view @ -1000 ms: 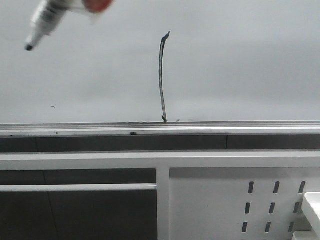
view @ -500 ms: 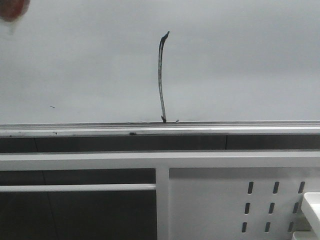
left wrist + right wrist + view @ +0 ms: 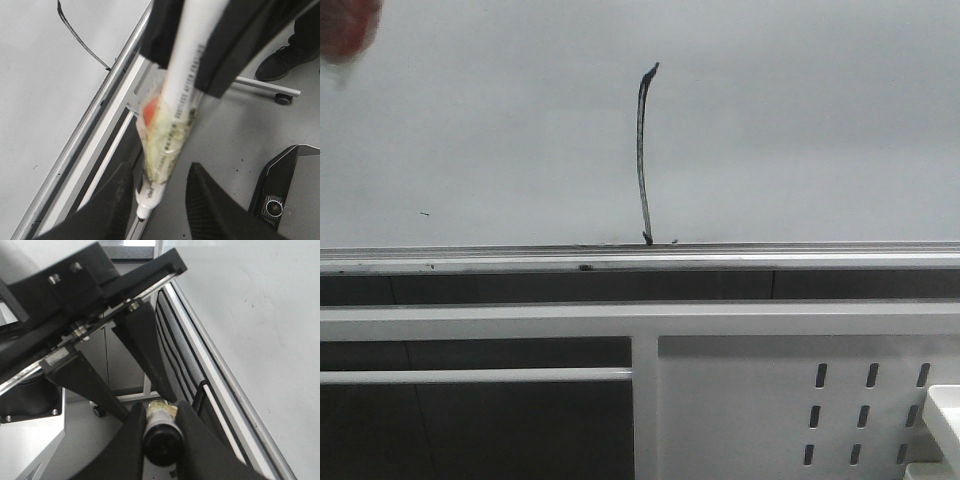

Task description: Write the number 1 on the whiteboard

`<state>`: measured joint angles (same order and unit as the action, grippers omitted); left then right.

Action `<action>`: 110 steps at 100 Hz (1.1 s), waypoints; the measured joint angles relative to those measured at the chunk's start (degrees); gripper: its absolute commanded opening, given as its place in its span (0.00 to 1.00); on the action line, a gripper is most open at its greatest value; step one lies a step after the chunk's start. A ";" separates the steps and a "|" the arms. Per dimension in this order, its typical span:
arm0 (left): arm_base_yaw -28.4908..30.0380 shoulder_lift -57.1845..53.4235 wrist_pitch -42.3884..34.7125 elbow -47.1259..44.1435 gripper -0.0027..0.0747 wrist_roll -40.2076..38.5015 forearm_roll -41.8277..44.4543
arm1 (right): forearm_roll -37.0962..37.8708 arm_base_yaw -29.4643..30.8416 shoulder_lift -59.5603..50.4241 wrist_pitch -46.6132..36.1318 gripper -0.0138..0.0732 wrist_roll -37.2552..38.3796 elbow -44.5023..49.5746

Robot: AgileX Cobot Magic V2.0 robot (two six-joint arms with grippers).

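The whiteboard (image 3: pixel 800 120) fills the upper front view, with a silver strip (image 3: pixel 770 258) along its lower edge. The number 1 (image 3: pixel 641 150) is a thin dark stroke with a small hook at its top, reaching down to the strip. It also shows in the left wrist view (image 3: pixel 80 40). My right gripper (image 3: pixel 160 410) is shut on the black end of the white marker (image 3: pixel 161 440), off the board. My left gripper (image 3: pixel 162 165) is open, its fingers either side of the marker's tip end (image 3: pixel 165 150). Only a red blur (image 3: pixel 345 30) of the marker shows in the front view's corner.
A white metal panel with slotted holes (image 3: pixel 800 400) and white frame bars (image 3: pixel 470 322) stand below the board. The left wrist view shows grey floor, a person's shoe (image 3: pixel 280 62), a caster (image 3: pixel 283 98) and a black device (image 3: pixel 290 190).
The marker, partly in view at the front view's upper left earlier, has moved left, mostly out of the frame. Only its red blur remains. The stroke is unchanged.
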<state>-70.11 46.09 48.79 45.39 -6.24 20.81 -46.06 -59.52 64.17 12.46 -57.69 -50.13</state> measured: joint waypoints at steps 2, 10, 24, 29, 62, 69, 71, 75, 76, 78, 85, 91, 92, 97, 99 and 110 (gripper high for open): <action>0.00 0.10 -0.15 0.00 0.35 0.00 -0.09 | 0.00 0.00 0.00 0.13 0.08 0.00 0.00; 0.00 0.10 -1.01 0.00 0.35 0.00 -0.09 | 0.00 0.00 0.00 0.34 0.08 0.00 -0.03; 0.00 0.10 -2.96 0.00 0.35 0.00 -0.37 | 0.00 0.00 0.00 0.57 0.08 0.00 -0.13; 0.00 0.10 -3.25 0.00 0.35 0.03 -0.64 | 0.00 0.00 0.00 0.70 0.08 0.00 -0.13; 0.00 1.17 -3.47 0.00 0.13 0.13 -2.08 | 0.13 0.00 0.00 1.48 0.08 0.00 -0.13; 0.00 1.40 -3.47 0.00 0.07 0.42 -2.08 | 0.13 0.00 0.00 1.63 0.08 0.00 -0.13; 0.00 1.40 -3.39 0.00 0.06 0.57 -2.08 | 0.17 0.00 0.00 1.73 0.08 0.00 -0.13; 0.00 1.40 -3.39 0.00 0.03 0.83 -2.08 | 0.17 0.00 0.00 1.86 0.08 0.00 -0.13; 0.00 1.40 -3.39 0.00 0.03 0.82 -2.08 | 0.17 0.00 0.00 1.86 0.08 0.00 -0.13; 0.00 1.40 -3.39 0.00 0.02 0.96 -2.08 | 0.17 0.00 0.00 1.86 0.08 0.00 -0.13; 0.00 1.40 -3.34 0.00 0.01 1.30 -2.08 | 0.17 0.00 0.00 1.96 0.08 0.10 -0.13; 0.00 1.40 -3.34 0.00 0.01 1.45 -2.08 | 0.17 0.00 0.00 1.96 0.08 0.10 -0.13; 0.00 1.40 -3.34 0.00 0.01 1.45 -2.08 | 0.17 0.00 0.00 1.96 0.08 0.10 -0.13; 0.00 1.40 -3.34 0.00 0.01 1.45 -2.08 | 0.17 0.00 0.00 1.96 0.08 0.10 -0.13; 0.00 1.40 -3.34 0.00 0.01 1.45 -2.08 | 0.17 0.00 0.00 1.96 0.08 0.10 -0.13; 0.00 1.40 -3.34 0.00 0.01 1.54 -2.08 | 0.17 0.00 0.00 1.96 0.17 0.10 -0.13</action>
<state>-70.11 47.49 45.45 45.39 -4.70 18.73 -45.89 -59.52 64.17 14.42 -57.58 -50.26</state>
